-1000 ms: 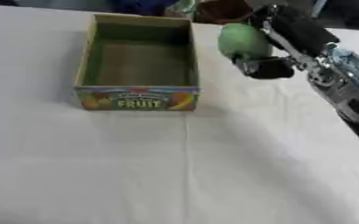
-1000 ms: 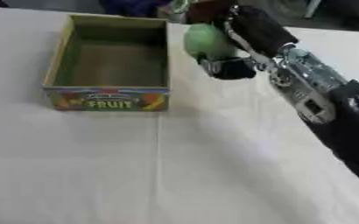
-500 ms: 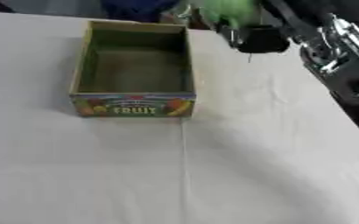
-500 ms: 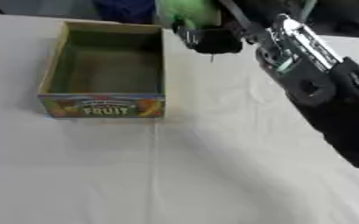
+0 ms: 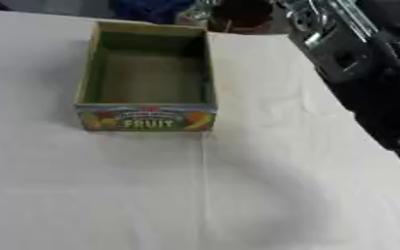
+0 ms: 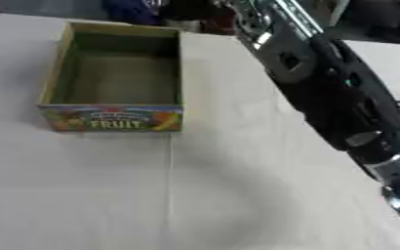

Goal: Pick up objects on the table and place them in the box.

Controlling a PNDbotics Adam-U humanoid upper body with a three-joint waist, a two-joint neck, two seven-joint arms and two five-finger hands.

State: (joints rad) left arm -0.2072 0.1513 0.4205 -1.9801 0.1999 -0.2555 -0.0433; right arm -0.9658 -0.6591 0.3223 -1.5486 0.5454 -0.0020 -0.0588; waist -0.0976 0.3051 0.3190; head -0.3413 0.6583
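White cloth covers the whole table in front of me, creased in a soft fold line that runs down from the box toward the near edge. I count one box on it: a single open cardboard tray with green inner walls and a printed front panel reading FRUIT among pictures of fruit. It sits on the left half of the table, toward the far edge, upright, and I see only its bare green floor inside.

I count one arm in view, my right arm, black with silver joints, coming in from the right side and reaching diagonally up to the far edge, past the box's far right corner. It passes beside the box without touching it. The right hand itself runs off the top of both views, so I cannot tell whether its fingers are open or curled, or whether they hold anything. My left hand shows in neither view.

Of loose objects to pick up, I count none on the visible cloth. Beyond the far edge I make out some dark and blue shapes, too blurred to identify.
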